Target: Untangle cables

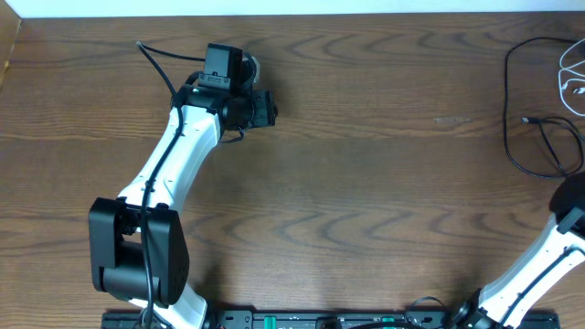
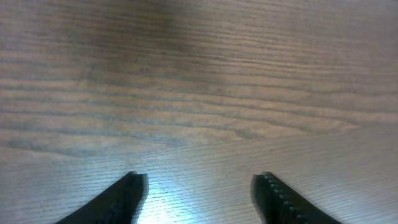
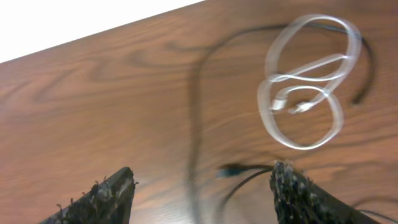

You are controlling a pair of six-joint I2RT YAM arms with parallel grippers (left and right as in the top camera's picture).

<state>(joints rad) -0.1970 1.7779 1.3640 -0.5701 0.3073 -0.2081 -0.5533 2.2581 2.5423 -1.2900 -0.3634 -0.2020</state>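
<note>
The black cable [image 1: 509, 110] lies in loops at the far right of the table, one plug end [image 1: 527, 120] pointing left. The white cable [image 1: 571, 78] is coiled at the right edge, mostly cut off. In the right wrist view the white cable [image 3: 308, 81] forms a looped coil, and the black cable [image 3: 194, 118] runs past it and down between the fingers. My right gripper [image 3: 202, 186] is open above the black cable, holding nothing. My left gripper [image 2: 199, 183] is open over bare wood, far from the cables; in the overhead view it sits at the back left [image 1: 267, 108].
The wooden table [image 1: 366, 183] ends at a white strip along its back edge [image 1: 292, 7]. The right arm [image 1: 548, 247] reaches in from the lower right. The left arm's base [image 1: 225, 319] stands at the front left.
</note>
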